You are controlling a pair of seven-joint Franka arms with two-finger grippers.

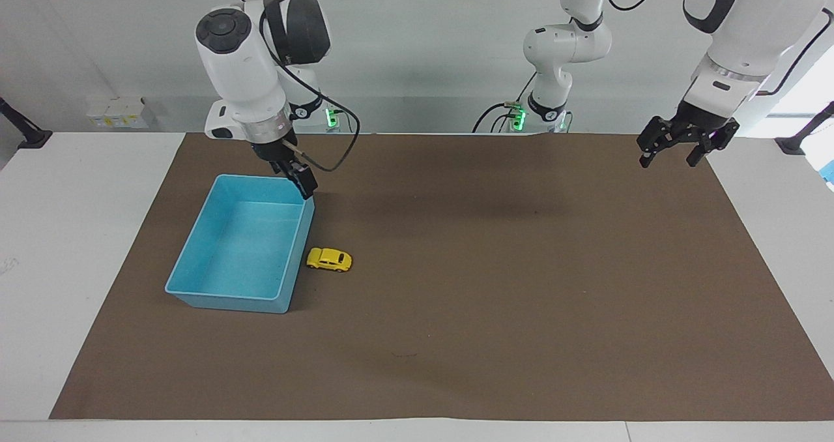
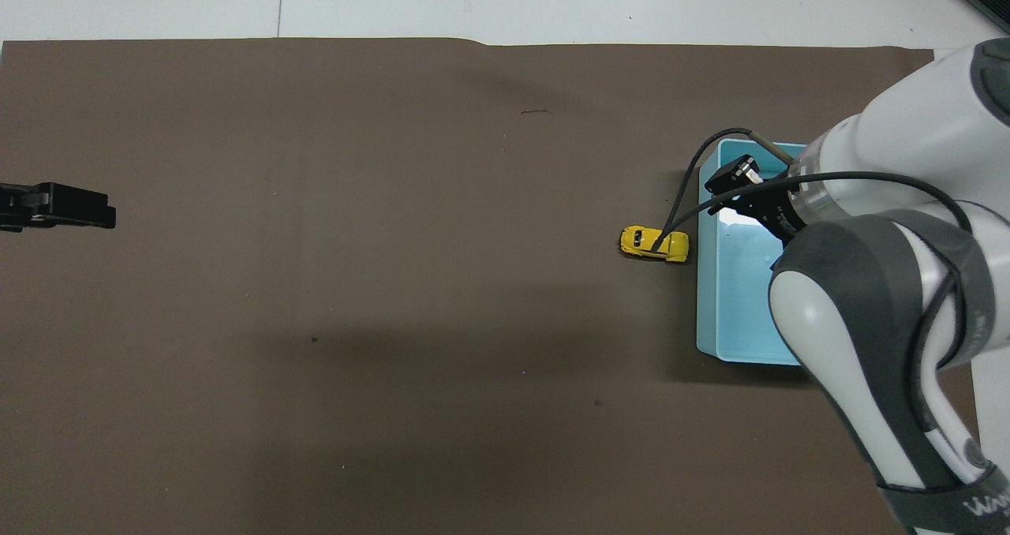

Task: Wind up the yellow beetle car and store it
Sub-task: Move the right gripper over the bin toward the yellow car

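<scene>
The yellow beetle car (image 1: 329, 259) (image 2: 653, 244) stands on its wheels on the brown mat, right beside the blue bin (image 1: 225, 298) (image 2: 738, 306) on the side toward the table's middle. My right gripper (image 1: 305, 186) (image 2: 738, 178) hangs over the bin's corner nearest the robots, on the car's side. It is seen edge-on and holds nothing. It is above the car and apart from it. My left gripper (image 1: 669, 160) (image 2: 75, 207) hovers open and empty over the mat's edge at the left arm's end.
The brown mat (image 1: 495, 285) covers most of the white table (image 1: 78, 233). The bin holds nothing. The right arm's cable (image 2: 686, 192) loops over the car in the overhead view.
</scene>
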